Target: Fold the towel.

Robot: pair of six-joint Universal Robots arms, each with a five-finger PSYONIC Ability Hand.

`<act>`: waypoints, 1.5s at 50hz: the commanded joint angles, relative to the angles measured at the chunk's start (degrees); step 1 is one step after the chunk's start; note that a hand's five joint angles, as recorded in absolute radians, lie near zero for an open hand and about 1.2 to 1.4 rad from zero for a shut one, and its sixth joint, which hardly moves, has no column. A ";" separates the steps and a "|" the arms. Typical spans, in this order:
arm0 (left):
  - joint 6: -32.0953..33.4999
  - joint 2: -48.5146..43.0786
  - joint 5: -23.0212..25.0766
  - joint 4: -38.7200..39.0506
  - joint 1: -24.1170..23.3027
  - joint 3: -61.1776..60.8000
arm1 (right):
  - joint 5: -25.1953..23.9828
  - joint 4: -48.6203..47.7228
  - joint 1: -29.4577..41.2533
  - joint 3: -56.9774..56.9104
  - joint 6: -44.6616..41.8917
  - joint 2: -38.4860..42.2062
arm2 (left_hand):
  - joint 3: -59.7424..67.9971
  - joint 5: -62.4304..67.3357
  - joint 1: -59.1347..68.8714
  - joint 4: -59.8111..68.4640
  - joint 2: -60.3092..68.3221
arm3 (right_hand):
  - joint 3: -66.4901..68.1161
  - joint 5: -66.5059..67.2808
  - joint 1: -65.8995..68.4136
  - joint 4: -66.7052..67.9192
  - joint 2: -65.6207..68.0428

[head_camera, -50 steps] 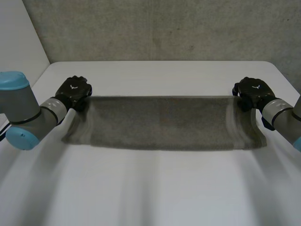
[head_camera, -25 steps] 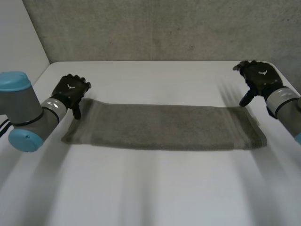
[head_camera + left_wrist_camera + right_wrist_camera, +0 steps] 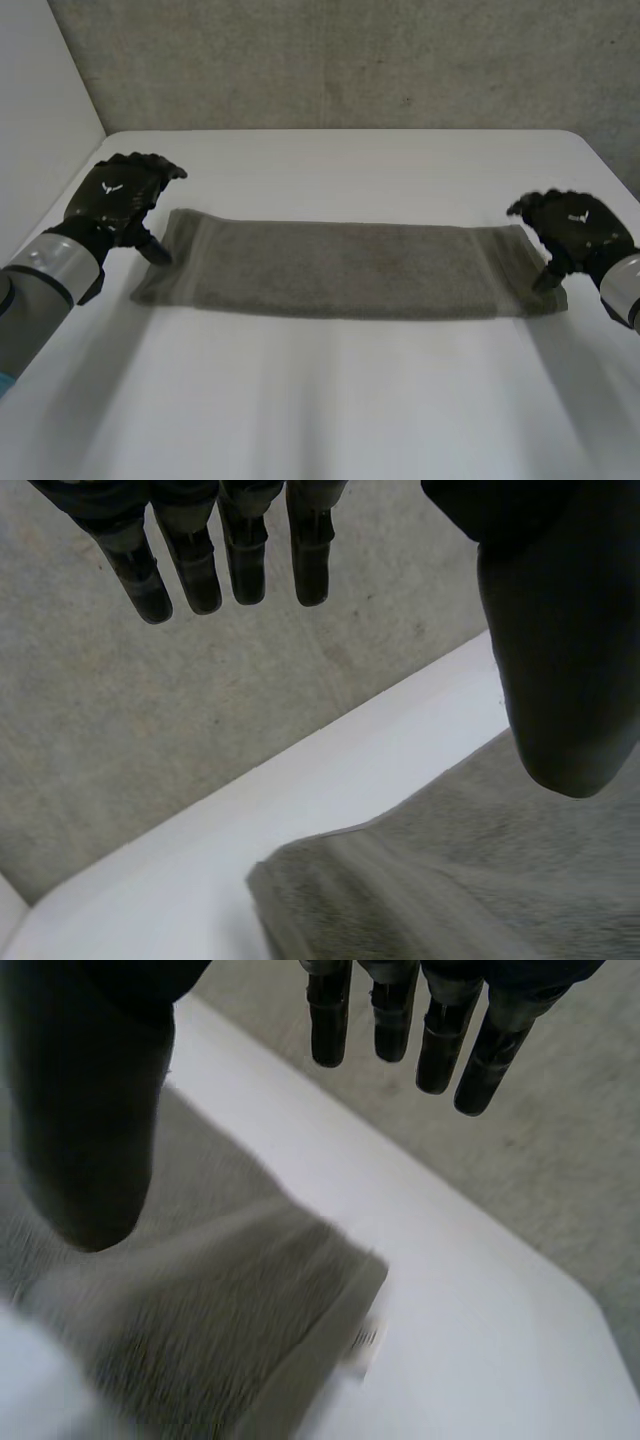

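A grey-brown towel (image 3: 345, 268) lies flat on the white table (image 3: 330, 400) as a long folded strip running left to right. My left hand (image 3: 118, 197) hovers just off the strip's left end, open, its straight fingers (image 3: 232, 555) and thumb (image 3: 555, 650) holding nothing above the towel's far left corner (image 3: 420, 880). My right hand (image 3: 575, 228) hangs at the strip's right end, open too, with straight fingers (image 3: 430, 1030) and thumb (image 3: 85, 1110) spread over the towel's right corner (image 3: 250, 1330). A small white label (image 3: 365, 1340) sticks out at that corner.
A grey concrete wall (image 3: 340, 60) runs behind the table's far edge. A pale wall panel (image 3: 40, 110) stands at the left. Bare tabletop lies in front of the towel and behind it.
Both hands let go of the towel's far corners and opened. They then drew back toward me, the left one outward past the left end, the right one down beside the right end. The towel settled flat.
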 commanded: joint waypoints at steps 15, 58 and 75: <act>-1.51 -0.48 0.92 0.23 -0.03 -1.29 | -2.12 -0.79 -2.96 -1.15 -4.81 11.16 | -2.93 0.99 -2.66 -3.36 -0.62 | -2.46 13.94 14.64 -4.37 14.73; -1.43 0.40 0.66 1.29 0.24 -2.17 | -10.30 9.31 -22.56 -19.87 -0.24 1.66 | -2.93 0.66 -3.00 -3.36 -0.95 | -2.46 61.65 62.35 -4.37 62.44; -1.34 0.31 0.22 1.29 -0.38 -2.17 | 3.57 0.71 28.02 -24.69 3.27 9.19 | -2.93 0.49 -3.16 -3.36 -1.12 | -2.46 61.65 62.35 -4.37 62.44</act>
